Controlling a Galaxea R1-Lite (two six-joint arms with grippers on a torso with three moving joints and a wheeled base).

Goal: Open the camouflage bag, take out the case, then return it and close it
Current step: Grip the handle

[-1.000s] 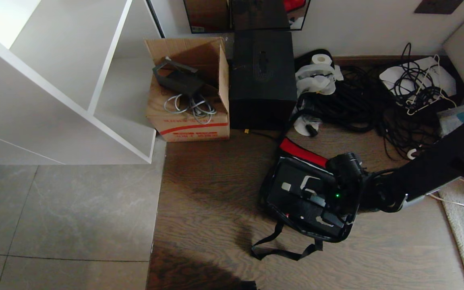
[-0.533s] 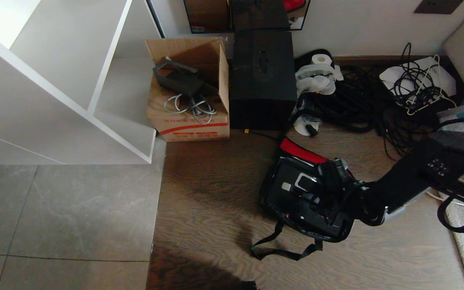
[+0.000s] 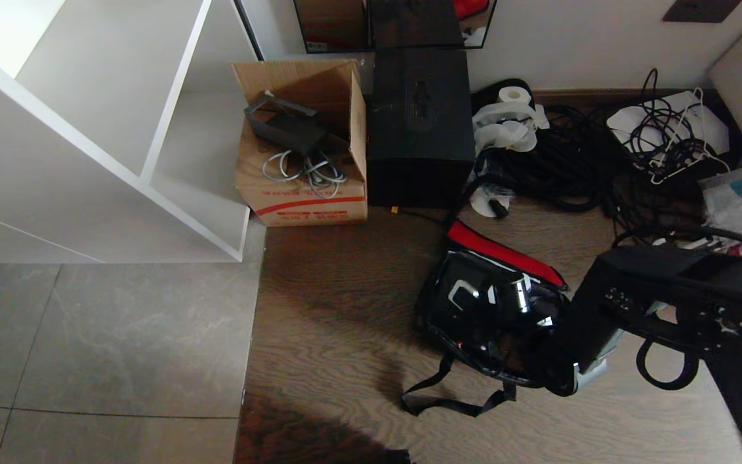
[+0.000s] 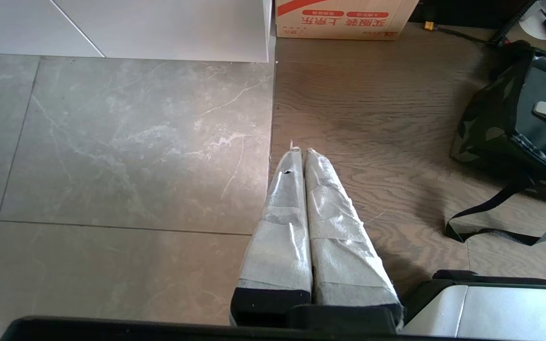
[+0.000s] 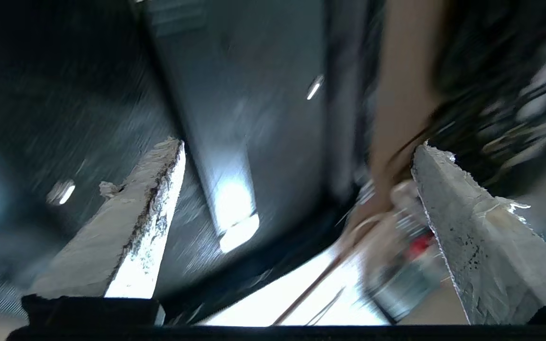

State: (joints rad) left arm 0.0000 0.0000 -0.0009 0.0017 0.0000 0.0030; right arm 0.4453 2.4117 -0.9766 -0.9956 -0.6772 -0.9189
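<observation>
The camouflage bag [image 3: 434,325] lies open on the wooden floor, its red inner panel [image 3: 506,255] folded back on the far side. Inside it lies the black case [image 3: 467,316], its handle with silver ends [image 3: 460,294] facing up. My right gripper [image 3: 520,303] hangs over the right part of the case, reaching in from the right. In the right wrist view, blurred by motion, the right gripper [image 5: 299,144] is open with the dark case [image 5: 254,94] behind the gap and nothing between the fingers. My left gripper [image 4: 301,152] is shut and parked over the floor, left of the bag [image 4: 491,118].
A cardboard box [image 3: 300,164] and a tall black box [image 3: 419,129] stand against the back wall. Tangled black cables [image 3: 570,161] cover the floor behind the bag. A white shelf unit [image 3: 120,129] fills the left. The bag's black strap [image 3: 455,404] trails toward me.
My right arm has swung toward the near right and its wrist has rolled, with the gripper staying over the bag's right part. The bag, the case and the left arm have not moved.
</observation>
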